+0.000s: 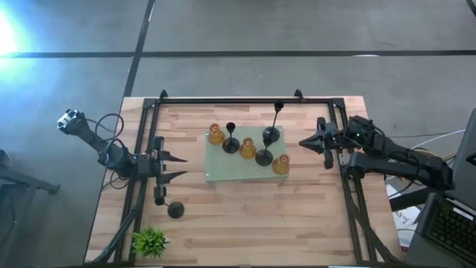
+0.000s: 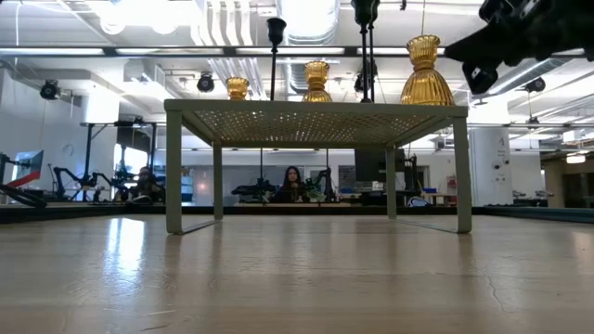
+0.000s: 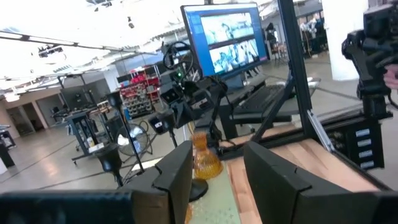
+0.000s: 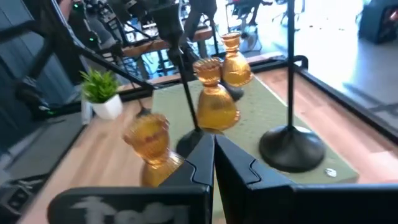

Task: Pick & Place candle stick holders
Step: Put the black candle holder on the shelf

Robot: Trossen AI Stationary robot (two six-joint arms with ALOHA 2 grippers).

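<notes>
A pale green mat (image 1: 223, 173) tops a small raised stand (image 2: 316, 121). On it stand three amber candle stick holders (image 1: 216, 135), (image 1: 248, 147), (image 1: 280, 164) and several black ones with thin stems (image 1: 230, 143), (image 1: 265, 155). Another black holder (image 1: 175, 211) sits on the wood near the table's left side. My left gripper (image 1: 181, 167) hovers open left of the mat, pointing at it; an amber holder (image 3: 205, 158) shows beyond its fingers. My right gripper (image 1: 303, 143) is shut, in the air to the right of the mat, its tips (image 4: 211, 155) aimed at the holders.
A small green plant (image 1: 150, 240) stands at the table's near left corner. A black frame (image 1: 245, 100) runs along the far edge and down both sides of the table. Bare wood (image 1: 253, 223) lies between the mat and the near edge.
</notes>
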